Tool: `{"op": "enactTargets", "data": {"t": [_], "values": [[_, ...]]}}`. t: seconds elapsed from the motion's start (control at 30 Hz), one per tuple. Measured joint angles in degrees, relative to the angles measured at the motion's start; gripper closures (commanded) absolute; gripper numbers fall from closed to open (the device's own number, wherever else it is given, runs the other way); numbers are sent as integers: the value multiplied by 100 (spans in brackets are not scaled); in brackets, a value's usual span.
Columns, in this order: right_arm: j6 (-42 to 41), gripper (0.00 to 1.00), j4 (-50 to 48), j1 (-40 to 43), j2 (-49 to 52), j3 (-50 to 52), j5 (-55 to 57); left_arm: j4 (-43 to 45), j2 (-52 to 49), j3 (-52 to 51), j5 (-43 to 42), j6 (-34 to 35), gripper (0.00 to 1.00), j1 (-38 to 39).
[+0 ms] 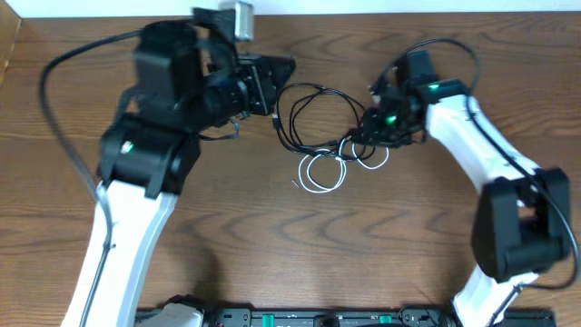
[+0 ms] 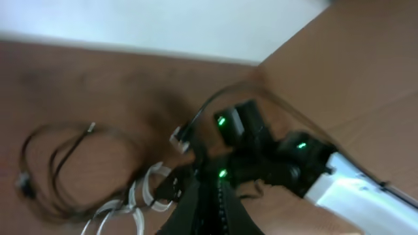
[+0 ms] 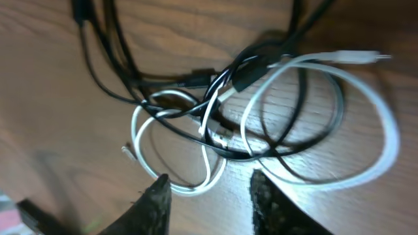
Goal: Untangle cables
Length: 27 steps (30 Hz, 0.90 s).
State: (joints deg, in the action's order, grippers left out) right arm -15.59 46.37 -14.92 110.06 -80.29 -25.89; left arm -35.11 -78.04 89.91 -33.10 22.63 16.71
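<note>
Cables (image 3: 225, 140) lie in a loose knot at the middle of the wooden desk (image 1: 272, 254), toward its far side, between the two robot arms. The white cable (image 3: 390, 134) forms several small coils on the near, right part of the heap. The black cable (image 3: 251, 70) spreads in wider loops to the left and far side. The two cross and thread through each other several times where the coils meet.

Both cords look very light, limp and smooth. A pull on one would likely drag the other along and tighten the crossing. The better hold seems to be a plug end or an outer loop away from the knot, such as the white plug lying free at the far right.

The right hand (image 3: 209, 177) hovers just above the white coils, its fingers spread with nothing between them. The left hand (image 2: 208, 189) is high above the table, its fingers pressed together. The blurred wrist view does not show whether it pinches the cord.
</note>
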Motion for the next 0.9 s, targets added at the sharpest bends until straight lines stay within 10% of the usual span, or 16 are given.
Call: {"op": "enactTargets", "data": {"t": [0.9], "values": [[-101,99,-876,-323,879,-2,-610,-785,-682,-28,326,-337,85,0]]}}
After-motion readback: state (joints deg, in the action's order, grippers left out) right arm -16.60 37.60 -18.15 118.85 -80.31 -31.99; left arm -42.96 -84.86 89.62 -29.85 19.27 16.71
